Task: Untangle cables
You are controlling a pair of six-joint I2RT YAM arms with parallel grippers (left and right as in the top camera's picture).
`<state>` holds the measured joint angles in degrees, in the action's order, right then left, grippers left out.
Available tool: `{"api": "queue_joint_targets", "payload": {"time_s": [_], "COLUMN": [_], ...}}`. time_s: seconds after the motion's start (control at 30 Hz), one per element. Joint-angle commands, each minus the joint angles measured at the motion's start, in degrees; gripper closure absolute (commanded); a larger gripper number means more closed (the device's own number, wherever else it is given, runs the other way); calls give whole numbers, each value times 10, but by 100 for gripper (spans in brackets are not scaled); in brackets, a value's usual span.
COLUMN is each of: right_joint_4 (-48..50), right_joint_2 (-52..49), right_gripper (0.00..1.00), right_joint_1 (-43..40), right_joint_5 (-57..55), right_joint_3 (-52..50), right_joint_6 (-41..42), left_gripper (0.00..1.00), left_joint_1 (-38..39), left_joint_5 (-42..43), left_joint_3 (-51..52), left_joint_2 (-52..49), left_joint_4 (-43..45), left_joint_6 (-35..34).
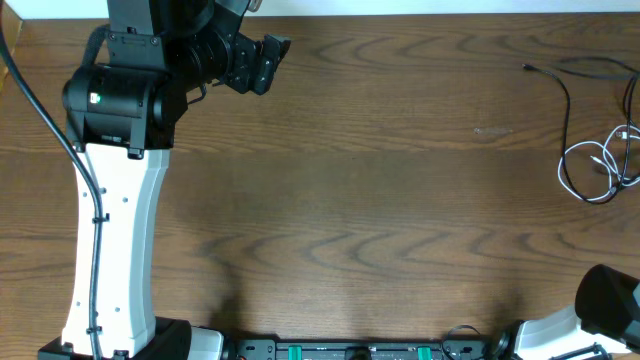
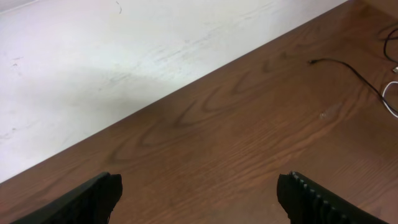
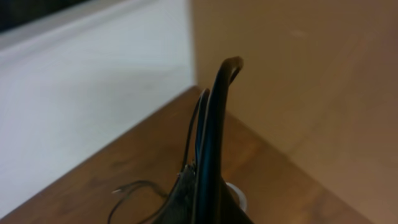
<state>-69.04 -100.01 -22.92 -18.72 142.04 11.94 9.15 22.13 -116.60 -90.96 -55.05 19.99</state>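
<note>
The cables lie in a loose heap at the table's far right edge. The black cable [image 1: 566,95] runs from a small plug end toward the heap. The white cable [image 1: 585,172] loops beside it and crosses it. My left gripper [image 1: 265,62] is open and empty at the back left, far from the cables. In the left wrist view its fingers [image 2: 199,196] are spread wide over bare wood, with the black cable [image 2: 351,67] and a bit of the white cable [image 2: 392,98] far right. My right gripper [image 3: 214,118] is shut on a loop of black cable. More black cable [image 3: 127,186] and the white cable [image 3: 237,198] lie beyond it.
The wooden table [image 1: 380,180] ends at a white wall along the back [image 2: 124,68]. The left arm's white link [image 1: 115,250] stretches along the left side. The right arm's base [image 1: 605,300] sits at the front right corner. A tan wall [image 3: 298,74] stands to the right.
</note>
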Motion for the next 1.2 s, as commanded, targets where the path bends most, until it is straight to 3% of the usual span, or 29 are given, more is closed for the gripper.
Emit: {"api": "queue_joint_targets", "payload": {"time_s": [0.0,0.33,0.73,1.17], "right_joint_4": [-4,-21,-4,10], "right_joint_2": [21,23,22,19], "right_gripper": [99,99,99,99], "right_joint_1": [-30,-108,-217,-242], "right_joint_5": [-90,-138,-61,-47], "right_joint_3": [13,-46,-202,-282], "right_joint_6": [4,70,129,148], "left_gripper": [16,16,15,15], "left_joint_1": [2,2,2,2], "left_joint_5": [-3,-3,-3,-3], "left_joint_3": [6,9,10,10], "left_joint_2": [7,7,7,7], "left_joint_4": [4,2,2,0], "left_joint_6": [10,10,10,18]}}
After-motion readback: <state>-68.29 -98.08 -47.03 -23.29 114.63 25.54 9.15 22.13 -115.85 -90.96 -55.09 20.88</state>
